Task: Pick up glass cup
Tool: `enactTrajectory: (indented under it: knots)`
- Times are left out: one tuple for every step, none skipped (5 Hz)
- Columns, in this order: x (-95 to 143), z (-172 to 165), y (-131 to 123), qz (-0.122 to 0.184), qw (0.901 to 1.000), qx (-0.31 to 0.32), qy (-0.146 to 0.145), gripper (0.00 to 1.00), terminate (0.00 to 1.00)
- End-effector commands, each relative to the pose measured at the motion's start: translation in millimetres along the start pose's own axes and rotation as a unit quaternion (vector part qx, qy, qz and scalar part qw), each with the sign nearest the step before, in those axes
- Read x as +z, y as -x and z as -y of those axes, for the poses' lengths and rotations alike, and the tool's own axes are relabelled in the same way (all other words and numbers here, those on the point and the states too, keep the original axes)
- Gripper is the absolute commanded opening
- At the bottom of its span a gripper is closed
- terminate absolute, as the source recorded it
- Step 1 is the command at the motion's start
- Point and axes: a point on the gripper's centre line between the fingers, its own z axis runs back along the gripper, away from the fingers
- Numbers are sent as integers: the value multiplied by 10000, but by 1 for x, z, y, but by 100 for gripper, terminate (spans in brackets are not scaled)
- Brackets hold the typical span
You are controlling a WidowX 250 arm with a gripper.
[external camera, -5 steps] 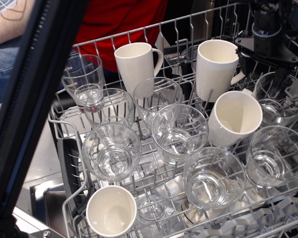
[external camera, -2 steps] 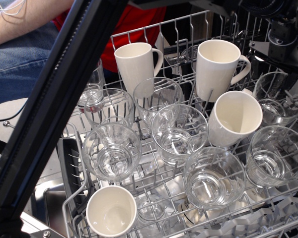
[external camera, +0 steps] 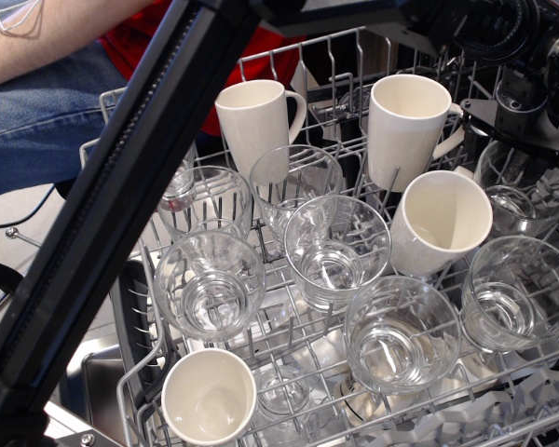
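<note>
Several wide clear glass cups stand upright in a wire dishwasher rack: front left, middle, front middle, right, far right and two further back. My gripper is the black assembly at the top right, just above the rim of the far right cup. Its fingers do not show clearly, so I cannot tell whether it is open. It holds nothing that I can see.
White handled mugs stand at the back, one leans at the right, and one sits at the front left. A black arm link crosses the left side and hides most of a slimmer glass. A person in red sits behind the rack.
The black arm link has swung right across the left of the view and now covers the slimmer glass. The gripper assembly has shifted right and slightly down, over the far right cup.
</note>
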Motion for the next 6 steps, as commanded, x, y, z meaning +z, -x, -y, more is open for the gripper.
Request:
enactTrajectory:
  knots:
    - [6, -2, -16, 218, 9996, 44, -171, 0, 0]
    - [0, -2, -14, 154, 9995, 58, -263, 0, 0]
    - [5, -2, -20, 43, 9996, 120, -240, 0, 0]
    - [17, -4, -30, -107, 9995, 280, -111, 0, 0]
    - [37, -5, -45, -252, 9981, 546, 114, 0, 0]
    - [59, -8, -53, -417, 9967, 644, 274, 0, 0]
